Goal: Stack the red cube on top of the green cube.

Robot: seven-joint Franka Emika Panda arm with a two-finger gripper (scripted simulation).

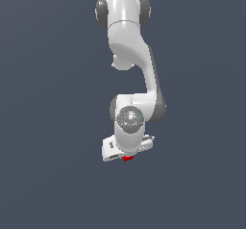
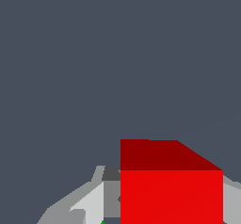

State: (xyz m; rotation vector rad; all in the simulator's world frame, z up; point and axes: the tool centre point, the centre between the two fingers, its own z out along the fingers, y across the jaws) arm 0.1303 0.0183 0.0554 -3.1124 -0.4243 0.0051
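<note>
Though mostly hidden under the arm, red cube [image 2: 171, 195] sits gripped betw. end effector [image 2: 164, 204] fingers.

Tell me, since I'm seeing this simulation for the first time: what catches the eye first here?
The white arm dominates the exterior view, reaching down the middle of a plain dark grey floor. Just below its hand peeks a sliver of the red cube. In the wrist view the red cube looms large between the fingers, with a tiny speck of green at the frame's edge.
</note>
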